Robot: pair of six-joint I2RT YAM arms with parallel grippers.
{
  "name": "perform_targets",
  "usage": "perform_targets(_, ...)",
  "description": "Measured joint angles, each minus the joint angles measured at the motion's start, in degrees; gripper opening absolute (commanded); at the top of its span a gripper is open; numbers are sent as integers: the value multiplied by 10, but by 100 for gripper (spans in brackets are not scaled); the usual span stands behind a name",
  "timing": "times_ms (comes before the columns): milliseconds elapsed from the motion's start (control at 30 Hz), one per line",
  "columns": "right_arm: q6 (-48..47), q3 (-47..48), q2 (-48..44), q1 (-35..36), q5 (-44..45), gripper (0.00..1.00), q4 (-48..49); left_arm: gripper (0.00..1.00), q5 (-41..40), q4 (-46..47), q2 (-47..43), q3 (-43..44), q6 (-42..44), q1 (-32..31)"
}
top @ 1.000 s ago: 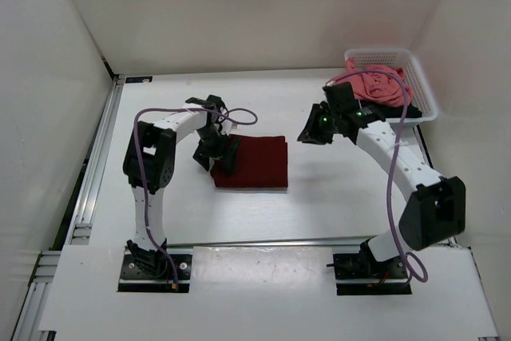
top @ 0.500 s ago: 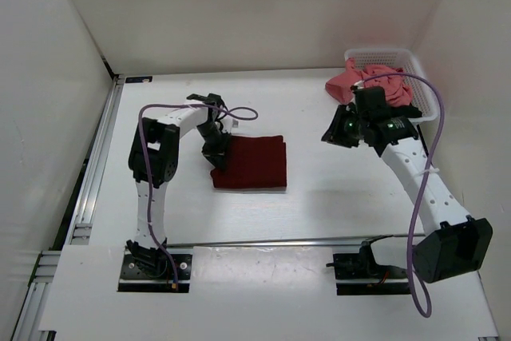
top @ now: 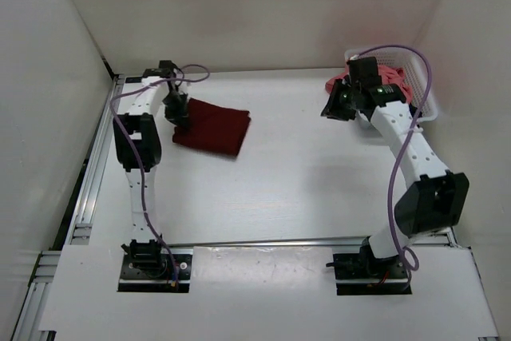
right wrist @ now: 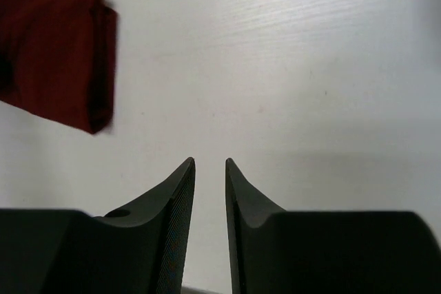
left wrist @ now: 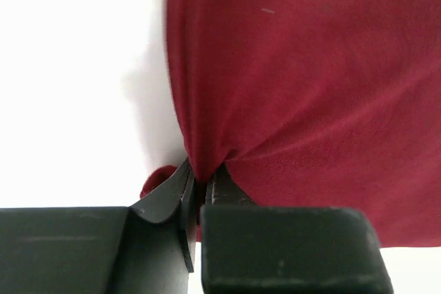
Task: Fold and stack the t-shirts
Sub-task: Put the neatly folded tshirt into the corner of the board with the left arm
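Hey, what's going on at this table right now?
Two robot arms are working on t-shirts. The left gripper is clamped shut on the edge of a folded dark red shirt, which lies at the far left of the table. The right gripper hangs over bare table beside the white basket, jaws slightly apart and holding nothing. A pink shirt is bunched in that basket and spills over its rim, not yet folded.

White table [top: 303,189] between plain white walls [top: 239,13], metal rail [top: 96,157] leftward
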Motion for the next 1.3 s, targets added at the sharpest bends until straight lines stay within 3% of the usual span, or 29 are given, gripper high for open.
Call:
perform_targets(267, -13, 99, 105, -4, -3, 29, -37, 10, -136, 123, 20, 19, 0, 108)
perform_targets(467, -15, 139, 142, -4, -3, 29, -76, 10, -221, 234, 137, 184, 3, 141)
perform_targets(1033, -27, 207, 181, -3, 4, 30, -137, 12, -236, 396, 179, 198, 3, 185)
perform_targets(1067, -27, 208, 181, -3, 4, 30, -138, 18, -236, 400, 179, 195, 3, 186)
perform_targets(1100, -27, 208, 181, -2, 4, 30, -140, 41, -236, 401, 179, 194, 3, 186)
perform_targets(1167, -27, 208, 181, -2, 4, 30, -144, 72, -235, 408, 179, 194, 9, 186)
perform_targets(1267, -27, 208, 181, 0, 4, 30, -145, 95, -240, 426, 179, 195, 5, 186)
perform_targets(1300, -27, 208, 181, 0, 4, 30, -145, 97, -247, 431, 179, 196, 6, 186)
